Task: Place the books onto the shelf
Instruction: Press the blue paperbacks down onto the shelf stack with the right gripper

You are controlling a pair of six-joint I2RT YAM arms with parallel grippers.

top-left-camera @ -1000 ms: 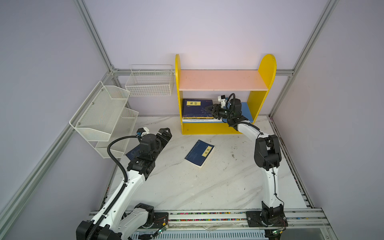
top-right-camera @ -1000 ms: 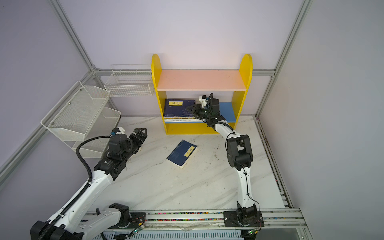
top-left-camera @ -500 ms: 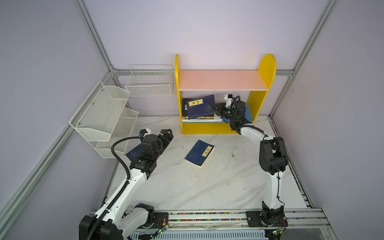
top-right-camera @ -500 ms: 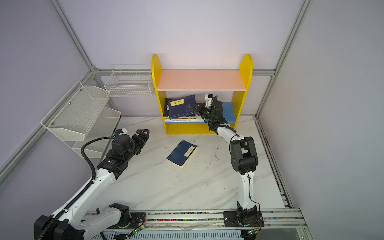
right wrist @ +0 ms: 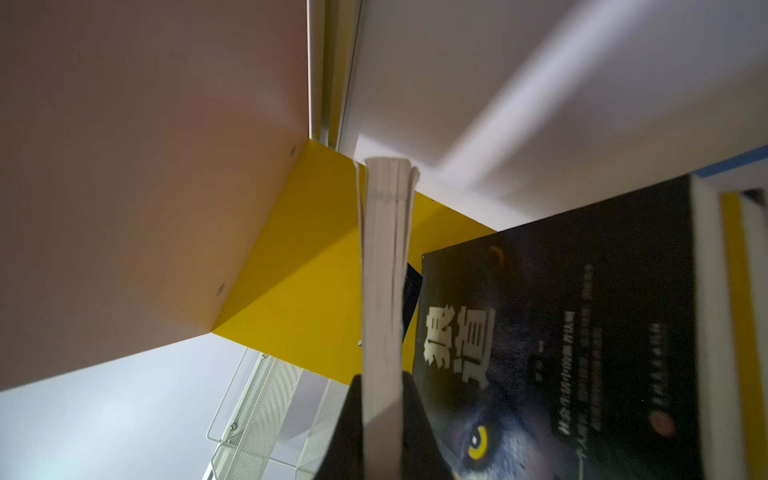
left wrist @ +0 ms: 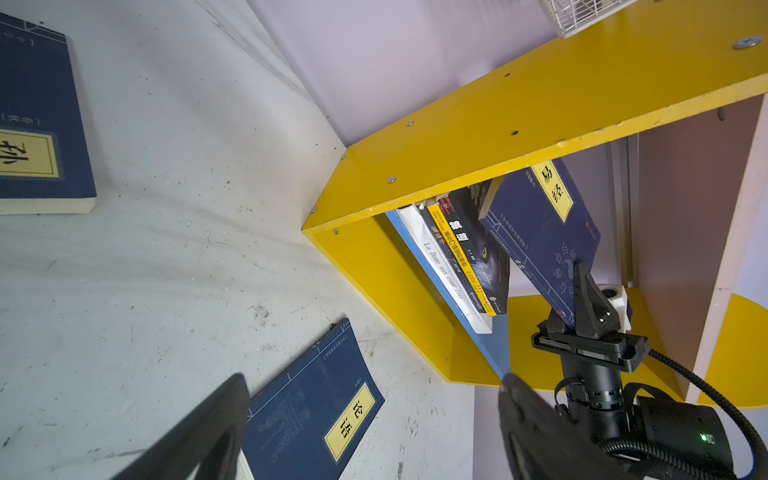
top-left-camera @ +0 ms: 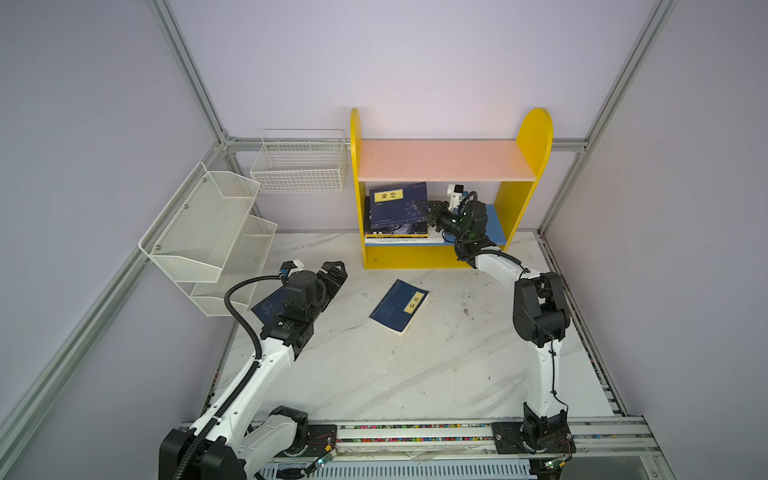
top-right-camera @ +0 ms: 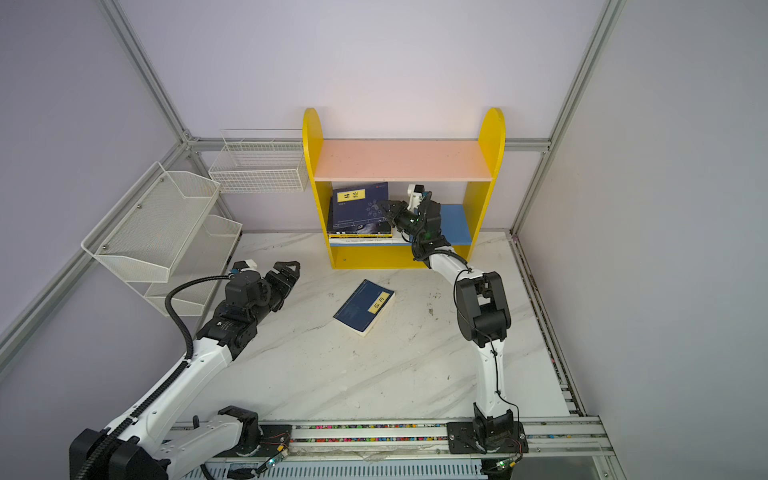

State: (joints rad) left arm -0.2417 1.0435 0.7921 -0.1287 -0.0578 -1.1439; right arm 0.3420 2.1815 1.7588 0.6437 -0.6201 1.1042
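A white marble-look table (top-left-camera: 415,374), scuffed with dark marks, fills a corner of pale lilac walls (top-left-camera: 415,62) edged by aluminium rails (top-left-camera: 187,70). A mesh rack (top-left-camera: 208,220) and a wire basket (top-left-camera: 299,166) are fixed to the walls at the left. The yellow shelf (top-left-camera: 536,137) stands at the back of the table, against the wall. Under its pink board (top-left-camera: 440,160), the right gripper (top-left-camera: 424,205) is clamped on the edge of a navy book (top-left-camera: 395,203), which tilts up over a stack (top-left-camera: 395,237) lying flat on the blue board (top-left-camera: 496,224). The left gripper (top-left-camera: 336,267) hovers wide open above the table, near a second navy book (top-left-camera: 268,305). A third book (top-left-camera: 397,305) lies flat mid-table.
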